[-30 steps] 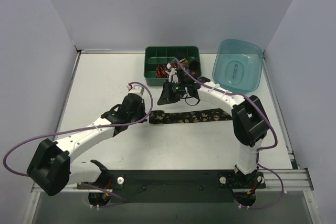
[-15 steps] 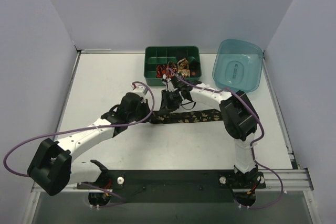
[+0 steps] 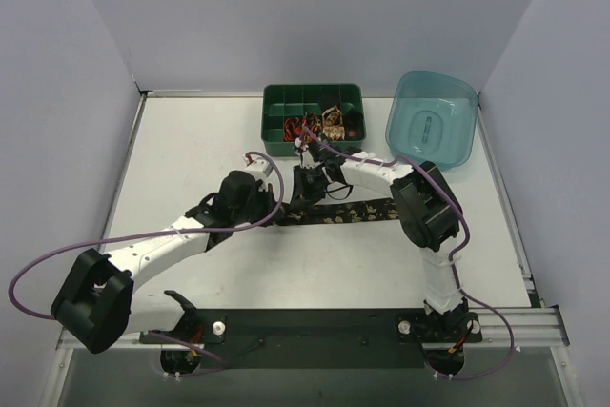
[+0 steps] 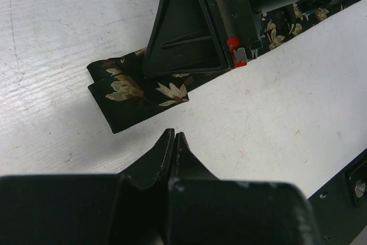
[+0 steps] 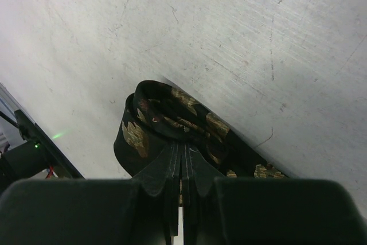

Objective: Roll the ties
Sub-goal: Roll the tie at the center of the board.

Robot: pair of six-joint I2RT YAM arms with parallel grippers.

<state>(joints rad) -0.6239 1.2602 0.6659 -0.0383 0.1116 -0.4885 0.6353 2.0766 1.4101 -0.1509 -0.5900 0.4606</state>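
One tie [image 3: 367, 209], black with gold leaf motifs, lies as a long strip across the middle of the table. Its left end is folded over into a loose curl [image 5: 166, 116]. My right gripper [image 5: 182, 150] is shut, and its tips press down on that curl with no cloth between the fingers. In the top view it [image 3: 307, 199] stands at the strip's left end. My left gripper [image 4: 174, 137] is shut and empty, hovering just short of the folded end [image 4: 135, 93]. Small rolled ties [image 3: 333, 122] sit in the green tray.
The dark green compartment tray [image 3: 276, 105] stands at the back centre, the translucent teal tub [image 3: 431, 121] to its right. Grey walls close in three sides. The right gripper's black body [image 4: 186, 32] fills the top of the left wrist view, close to my left fingers.
The right gripper came down from beside the tray onto the tie's left end, which now lies folded over. The left arm edged slightly toward that end.
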